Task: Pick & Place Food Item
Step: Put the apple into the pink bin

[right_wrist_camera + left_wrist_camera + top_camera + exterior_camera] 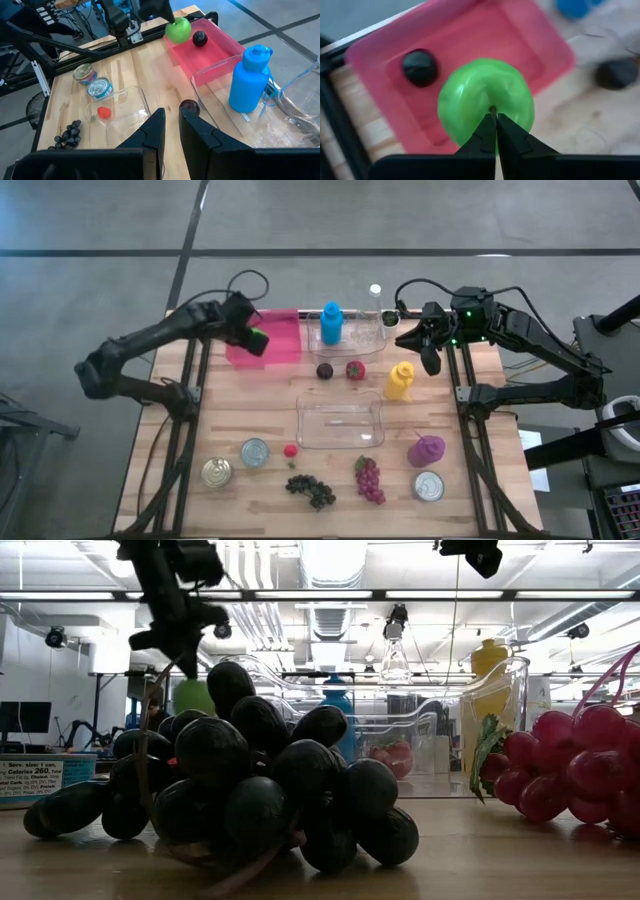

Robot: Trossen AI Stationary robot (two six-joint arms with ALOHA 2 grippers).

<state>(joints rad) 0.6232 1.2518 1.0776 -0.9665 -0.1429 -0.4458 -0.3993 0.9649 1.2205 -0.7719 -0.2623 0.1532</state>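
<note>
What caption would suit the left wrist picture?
Left gripper holding a green apple by its stem above the pink bin, a dark fruit inside.

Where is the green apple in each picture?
High view: green apple at the left gripper, over the pink tray.
Low view: behind the dark grapes, upper left.
Left wrist view: centre.
Right wrist view: top middle.
Shared landmark: the pink tray.

Left wrist view: green apple [485, 105] stem partly visible at the tips of the closed fingers [482, 137]; blue item [575, 7] cut by frame edge, blurred. Low view: dark grapes [250, 780] block most of the table; red grapes [575, 765] cropped at edge.
</note>
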